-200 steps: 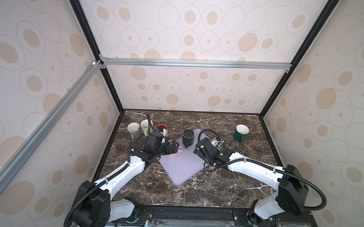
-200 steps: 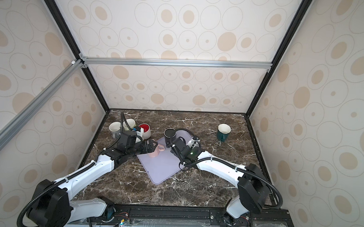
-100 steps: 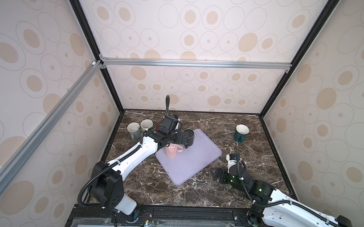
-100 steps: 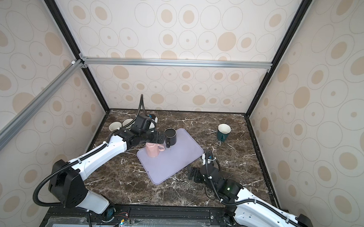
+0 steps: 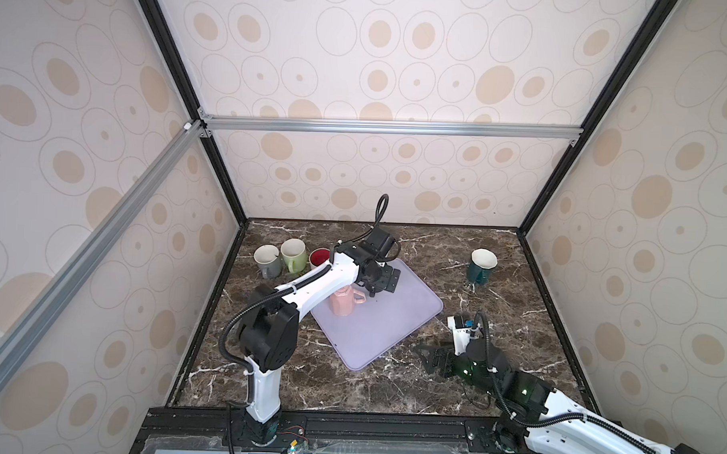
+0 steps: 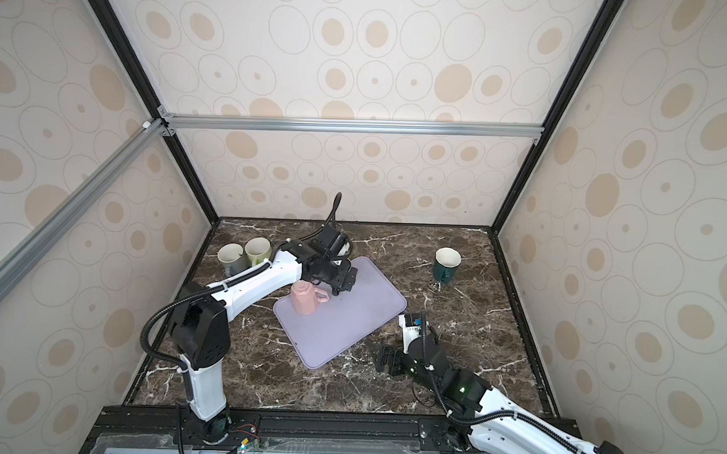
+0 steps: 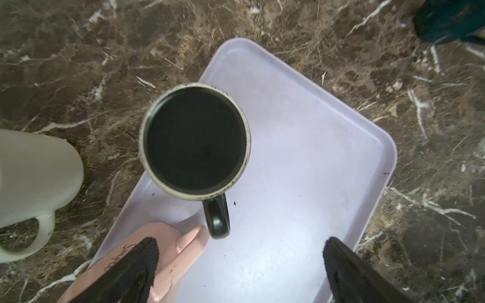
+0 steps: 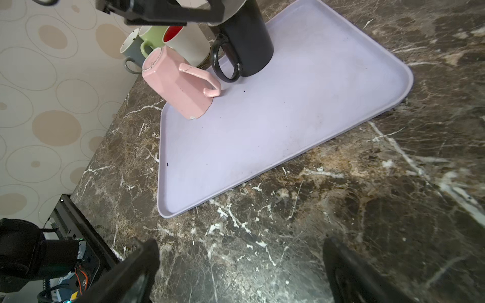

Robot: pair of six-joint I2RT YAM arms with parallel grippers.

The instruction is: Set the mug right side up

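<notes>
Nearest, the right gripper (image 5: 424, 357) hangs low over the bare table (image 5: 348, 387), near the front edge of the tray (image 5: 385, 332). Its fingers are spread wide and nothing is between them. The tray lies behind it, turned at an angle.

On the tray's left part stands the pink mug (image 5: 342, 304) — base up, mouth down on the tray. It is the only mug here that stands on its mouth, so I judge it is the one to turn, and this turn is not yet done.

Just behind it, at the tray's far corner, the black mug (image 7: 195, 139) stands upright. The two handles are very close; whether they touch I cannot tell. The left gripper (image 5: 387, 278) is above the black mug, fingers apart, holding nothing.

Farthest, at the back left, a grey mug (image 5: 267, 262), a green mug (image 5: 293, 254) and a white mug (image 5: 320, 257) stand together, mouths up. A teal mug (image 5: 481, 267) stands alone at the back right.

What is left, in my view — grip the pink mug, lift it, rotate it, and set it on its base.
</notes>
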